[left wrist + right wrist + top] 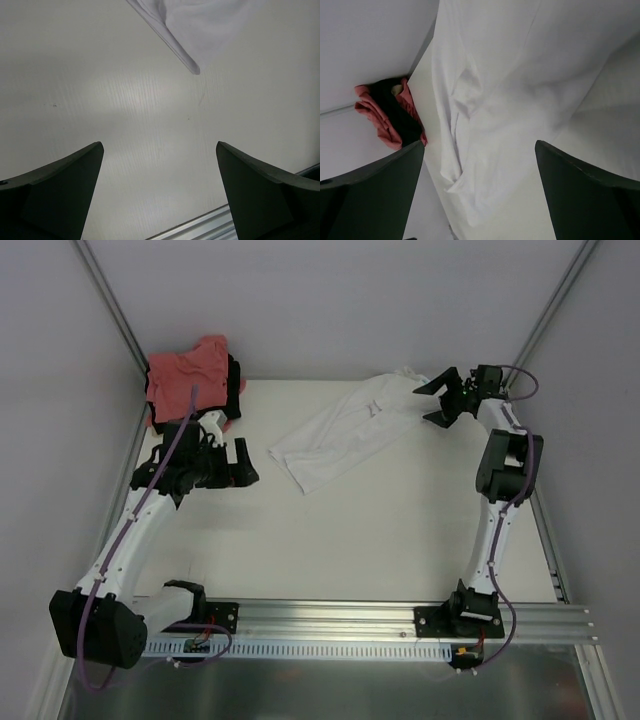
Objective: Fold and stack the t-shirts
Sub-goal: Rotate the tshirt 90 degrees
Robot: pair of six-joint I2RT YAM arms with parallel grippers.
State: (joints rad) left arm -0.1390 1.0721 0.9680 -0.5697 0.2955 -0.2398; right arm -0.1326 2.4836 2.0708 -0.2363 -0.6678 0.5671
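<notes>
Tabletop (pixel 380 530) bears white t-shirt (pixel 340 430) between left tool (pixel 245 465) and right tool (pixel 432 402), both gaping, empty.

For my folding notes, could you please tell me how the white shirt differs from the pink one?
The white shirt lies spread in a long strip on the table; the pink shirt is folded in the far left corner. The white shirt lies alone; the pink shirt rests on a black shirt. Neither is gripped.

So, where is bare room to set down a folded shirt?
The near half of the table is bare, between the white t-shirt and the aluminium rail. The far-left corner is crowded: pink-and-black shirt pile, left gripper beside it.
</notes>
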